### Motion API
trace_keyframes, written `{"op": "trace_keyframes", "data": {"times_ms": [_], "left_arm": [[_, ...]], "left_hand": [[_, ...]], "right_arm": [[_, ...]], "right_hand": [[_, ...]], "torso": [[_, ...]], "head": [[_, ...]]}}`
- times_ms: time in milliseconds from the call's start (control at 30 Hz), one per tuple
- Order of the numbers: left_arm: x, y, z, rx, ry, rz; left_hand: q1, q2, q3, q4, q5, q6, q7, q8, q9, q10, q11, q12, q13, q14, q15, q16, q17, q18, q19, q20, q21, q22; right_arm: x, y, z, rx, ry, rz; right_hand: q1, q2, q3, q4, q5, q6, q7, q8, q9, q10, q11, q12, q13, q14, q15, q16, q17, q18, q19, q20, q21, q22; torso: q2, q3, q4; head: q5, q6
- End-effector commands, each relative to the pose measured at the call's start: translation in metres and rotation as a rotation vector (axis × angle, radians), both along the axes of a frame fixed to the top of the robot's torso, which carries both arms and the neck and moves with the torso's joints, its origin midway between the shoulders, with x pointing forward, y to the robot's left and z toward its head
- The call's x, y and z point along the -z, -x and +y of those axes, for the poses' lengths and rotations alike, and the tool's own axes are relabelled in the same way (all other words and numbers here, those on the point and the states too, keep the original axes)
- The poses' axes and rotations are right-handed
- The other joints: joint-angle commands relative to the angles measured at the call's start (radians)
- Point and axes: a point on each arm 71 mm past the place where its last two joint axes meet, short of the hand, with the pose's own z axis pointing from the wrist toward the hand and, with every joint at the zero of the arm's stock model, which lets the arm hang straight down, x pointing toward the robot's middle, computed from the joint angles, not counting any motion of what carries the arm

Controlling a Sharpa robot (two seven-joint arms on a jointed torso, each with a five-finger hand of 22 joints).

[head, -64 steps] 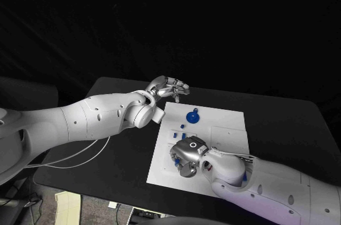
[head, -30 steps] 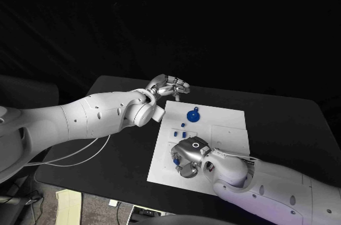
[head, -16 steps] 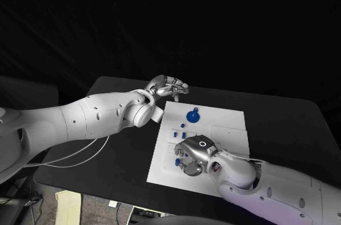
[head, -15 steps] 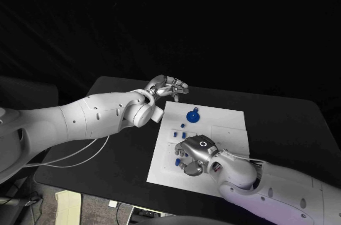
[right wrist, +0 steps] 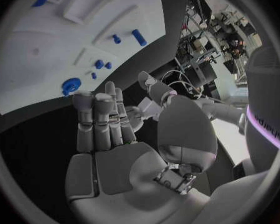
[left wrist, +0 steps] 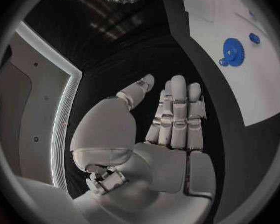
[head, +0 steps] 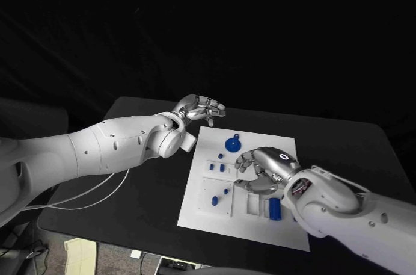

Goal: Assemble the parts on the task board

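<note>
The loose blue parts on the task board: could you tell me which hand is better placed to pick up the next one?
Probably the right hand: it hovers open over the task board beside the blue parts. The left hand hangs beyond the board's far corner.

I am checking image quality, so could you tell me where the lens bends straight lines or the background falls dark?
Head view: background black, task board edges straight. Left wrist view: fisheye curves the board's edge. Right wrist view: the board bows, with a bright room behind the right hand.

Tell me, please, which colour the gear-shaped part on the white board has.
The gear is blue; the left wrist view shows it best.
</note>
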Motion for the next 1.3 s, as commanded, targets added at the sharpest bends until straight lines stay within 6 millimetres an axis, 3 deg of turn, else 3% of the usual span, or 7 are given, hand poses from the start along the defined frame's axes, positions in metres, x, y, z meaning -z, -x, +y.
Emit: {"op": "trace_keyframes", "data": {"times_ms": [33, 200, 400, 633, 867, 1000, 1300], "left_arm": [[-0.001, -0.001, 0.0, 0.007, 0.007, -0.003], [0.0, -0.002, -0.002, 0.009, 0.009, 0.0], [0.004, 0.0, -0.005, 0.039, 0.042, 0.008], [0.005, 0.003, -0.011, 0.082, 0.064, 0.003], [0.007, 0.004, -0.011, 0.103, 0.079, 0.005], [0.008, 0.005, -0.014, 0.112, 0.09, 0.01], [0.011, 0.01, -0.018, 0.133, 0.093, 0.025]], "left_hand": [[-0.006, -0.001, -0.005, 0.002, -0.002, -0.006, 0.001, -0.003, -0.001, -0.008, -0.001, -0.004, 0.002, 0.005, 0.003, -0.004, 0.001, 0.034, 0.004, -0.004, -0.004, 0.001], [-0.007, -0.001, -0.005, 0.002, -0.002, -0.006, 0.001, -0.003, -0.001, -0.008, -0.001, -0.003, 0.002, 0.005, 0.003, -0.005, 0.001, 0.034, 0.004, -0.004, -0.005, 0.001], [-0.008, -0.002, -0.006, 0.003, -0.002, -0.005, 0.001, -0.002, -0.001, -0.008, -0.001, -0.003, 0.002, 0.005, 0.003, -0.005, 0.002, 0.034, 0.004, -0.004, -0.005, 0.002], [-0.012, -0.007, -0.011, 0.001, -0.002, -0.007, 0.002, -0.002, -0.001, -0.013, 0.001, -0.005, 0.001, 0.002, 0.005, -0.009, 0.003, 0.033, 0.001, -0.003, -0.008, 0.003], [-0.049, -0.005, -0.05, 0.0, -0.002, -0.012, 0.004, -0.002, -0.001, -0.022, 0.005, -0.005, 0.0, -0.004, 0.007, -0.014, 0.009, 0.033, -0.006, 0.001, -0.013, 0.008], [-0.157, -0.037, -0.143, 0.01, -0.005, -0.018, 0.007, -0.002, -0.001, -0.029, 0.008, -0.005, -0.001, -0.011, 0.012, -0.019, 0.012, 0.029, -0.016, 0.006, -0.02, 0.01], [-0.238, -0.012, -0.224, -0.019, -0.009, -0.027, 0.004, -0.001, 0.002, -0.035, 0.005, -0.004, -0.002, -0.015, 0.009, -0.024, 0.021, 0.043, -0.018, 0.002, -0.037, 0.008]], "right_arm": [[0.002, -0.012, -0.025, 0.096, -0.116, 0.306], [0.005, -0.026, -0.069, 0.261, -0.201, 0.657], [0.021, -0.025, -0.103, 0.344, -0.178, 0.895], [0.029, -0.027, -0.13, 0.402, 0.036, 0.839], [0.042, -0.015, -0.134, 0.409, 0.184, 0.846], [0.047, -0.009, -0.129, 0.403, 0.225, 0.836], [0.058, -0.003, -0.112, 0.396, 0.292, 0.758]], "right_hand": [[0.0, 0.008, -0.007, 0.015, 0.007, 0.016, -0.007, 0.01, 0.005, 0.042, -0.011, 0.024, 0.018, 0.003, -0.015, 0.009, 0.0, 0.123, 0.013, -0.005, -0.002, 0.004], [-0.022, 0.025, -0.053, 0.054, -0.011, -0.012, -0.013, -0.002, 0.009, 0.091, -0.031, 0.132, 0.107, -0.004, -0.033, 0.005, -0.002, 0.123, -0.001, -0.004, -0.008, 0.011], [-0.028, 0.063, -0.107, 0.059, -0.015, -0.003, -0.035, 0.01, 0.043, -0.057, -0.06, 0.632, 0.536, -0.011, -0.059, 0.019, 0.005, 0.123, -0.022, -0.003, 0.001, 0.039], [-0.064, 0.113, -0.116, 0.055, -0.014, 0.035, -0.059, 0.037, 0.092, -0.109, -0.08, 0.945, 0.794, -0.002, -0.08, 0.104, 0.078, 0.123, 0.007, -0.022, 0.038, 0.068], [-0.101, 0.128, -0.108, 0.068, -0.013, 0.032, -0.06, 0.031, 0.115, -0.107, -0.081, 1.021, 0.857, -0.002, -0.081, 0.125, 0.103, 0.123, 0.015, -0.035, 0.055, 0.086], [-0.125, 0.129, -0.112, 0.079, -0.015, 0.031, -0.06, 0.028, 0.119, -0.109, -0.081, 1.028, 0.866, -0.003, -0.081, 0.129, 0.109, 0.123, 0.014, -0.038, 0.058, 0.09], [-0.192, 0.128, -0.106, 0.129, -0.017, 0.02, -0.056, 0.011, 0.119, -0.108, -0.078, 1.034, 0.875, -0.004, -0.078, 0.135, 0.119, 0.123, 0.014, -0.046, 0.063, 0.099]], "torso": [[-0.002, 0.001, -0.0027], [-0.008, 0.0025, -0.0063], [-0.014, 0.0076, -0.0122], [-0.02, 0.0133, -0.0158], [-0.029, 0.0183, -0.0239], [-0.032, 0.0189, -0.0266], [-0.031, 0.0172, -0.0247]], "head": [[-0.019, 0.008], [-0.053, 0.015], [-0.079, 0.014], [-0.109, 0.004], [-0.136, -0.007], [-0.143, -0.01], [-0.148, -0.016]]}}
